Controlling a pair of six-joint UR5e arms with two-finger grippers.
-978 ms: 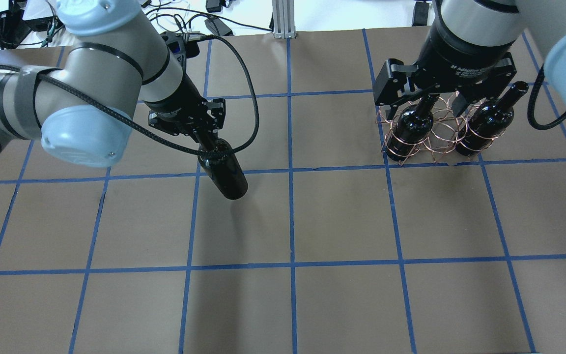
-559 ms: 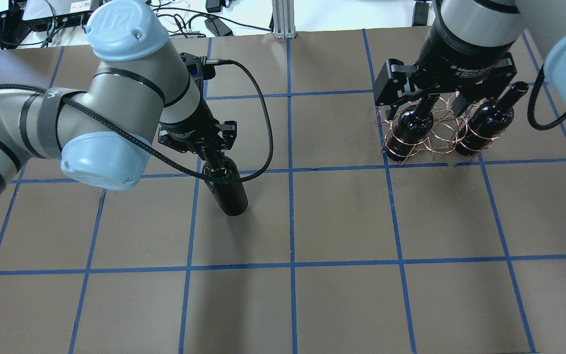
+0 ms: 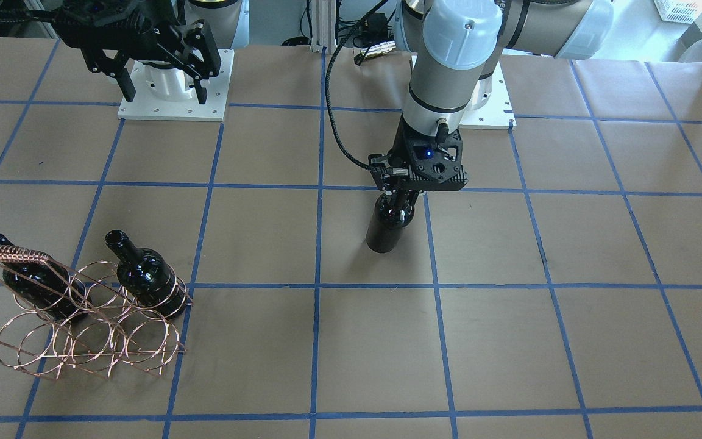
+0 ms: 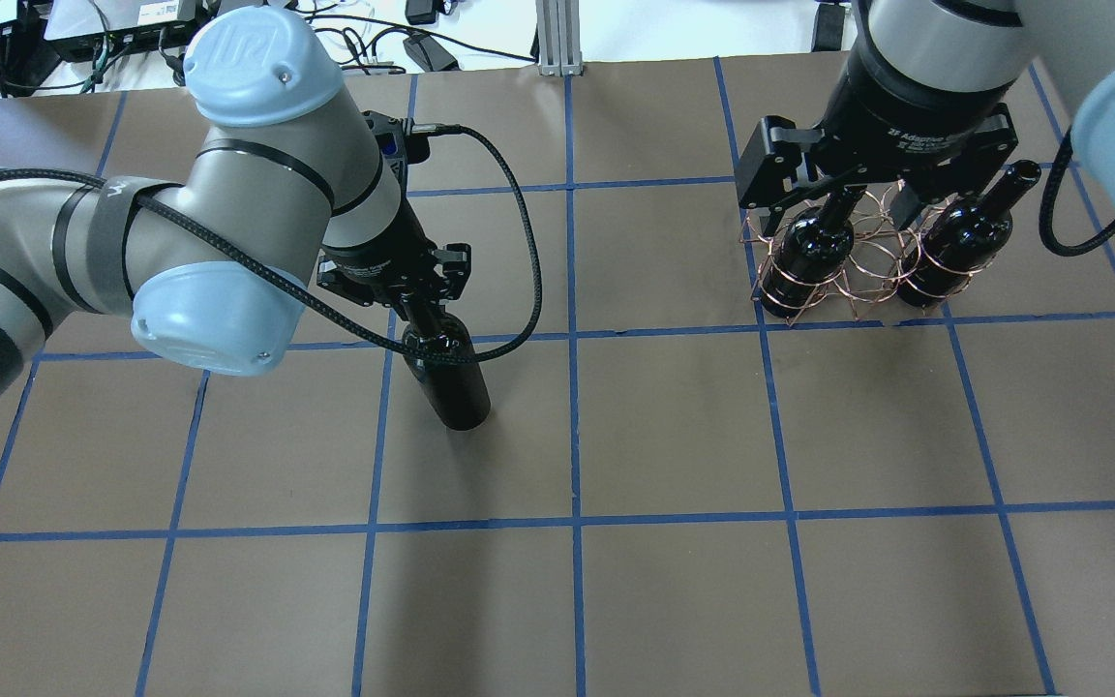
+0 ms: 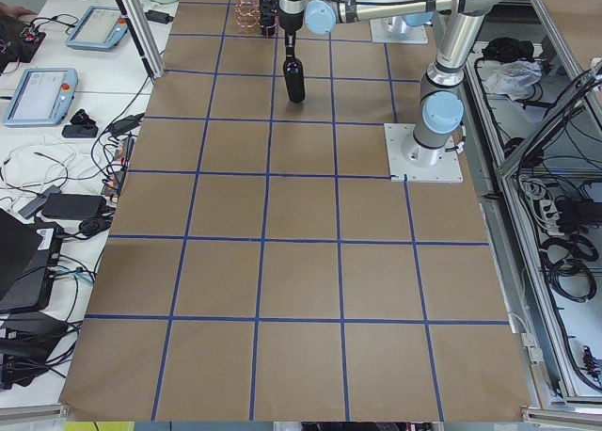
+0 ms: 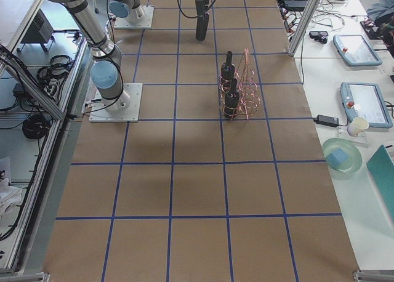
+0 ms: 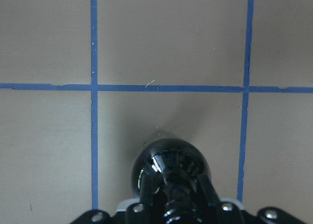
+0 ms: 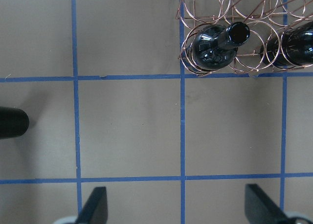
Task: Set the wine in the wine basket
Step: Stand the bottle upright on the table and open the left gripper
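Note:
My left gripper (image 4: 414,293) is shut on the neck of a near-black wine bottle (image 4: 448,379) and holds it nearly upright, its base at or just above the table; the front view shows this gripper (image 3: 407,196) and bottle (image 3: 386,230), and the left wrist view shows the bottle's shoulders (image 7: 171,160). The copper wire wine basket (image 4: 869,283) stands at the far right with two more bottles (image 4: 814,247) (image 4: 964,237) in its outer rings. My right gripper (image 4: 838,194) hangs open and empty high above the table.
Brown paper with a blue tape grid covers the table (image 4: 674,436). In the front view the basket (image 3: 83,347) has unfilled rings between and in front of its two bottles (image 3: 144,275) (image 3: 28,277). Arm base plates (image 3: 171,97) sit at the robot's edge.
My left arm has swung the held bottle from a tilt to nearly upright and shifted it a little toward the near side. The right arm and basket have not moved.

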